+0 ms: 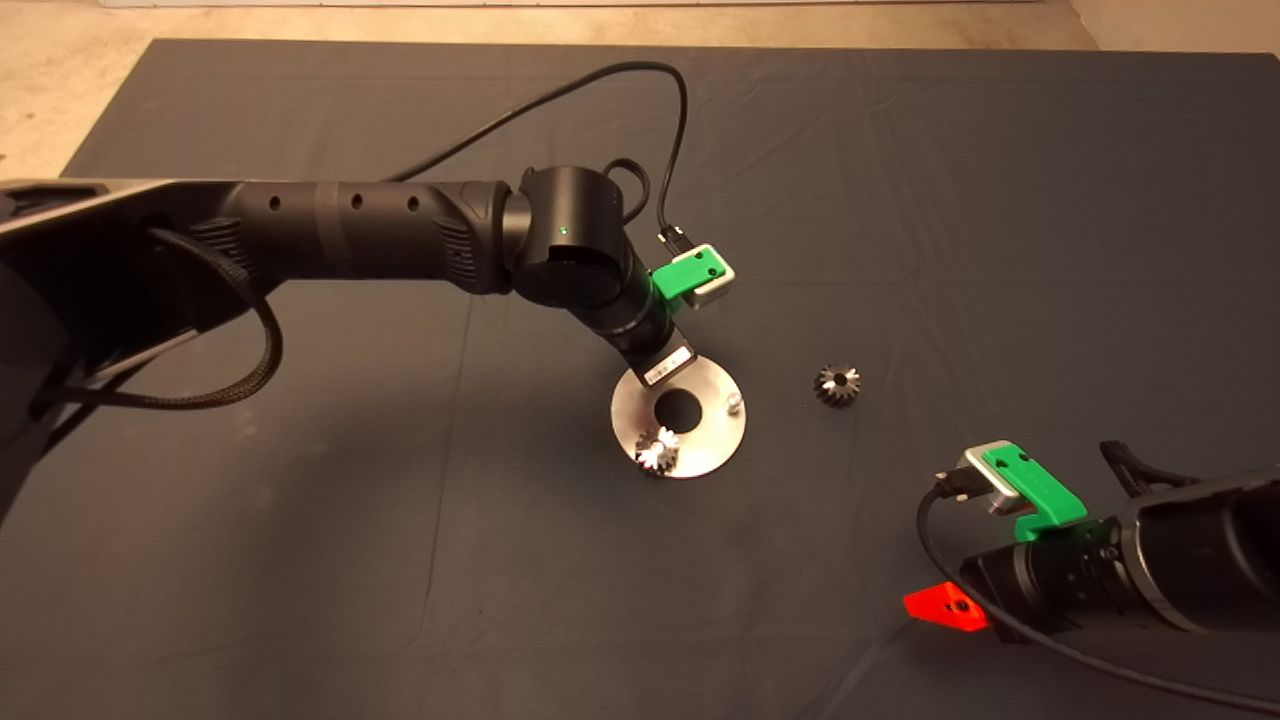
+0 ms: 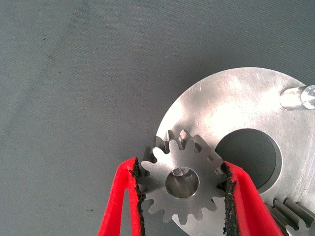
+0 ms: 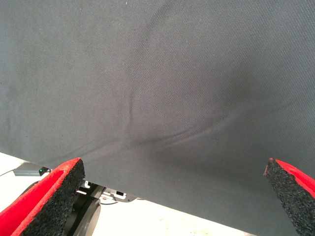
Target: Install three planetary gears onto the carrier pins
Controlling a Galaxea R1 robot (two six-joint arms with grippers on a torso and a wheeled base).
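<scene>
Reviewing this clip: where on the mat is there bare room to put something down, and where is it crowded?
Bare mat lies open below the left arm, and also along the far edge. It is crowded mid-mat: the left tool grips a gear over the round plate, a loose gear lies beside it, and the right tool waits nearby.

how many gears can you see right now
3. One gear is held between the left end effector fingers over a pin on the round plate; one sits on the plate's near edge; one lies loose on the mat, right of the plate.

Left claw (image 2: 182, 196) clamped over the mat's middle; right claw (image 3: 172, 196) spread, parked low-right.
</scene>
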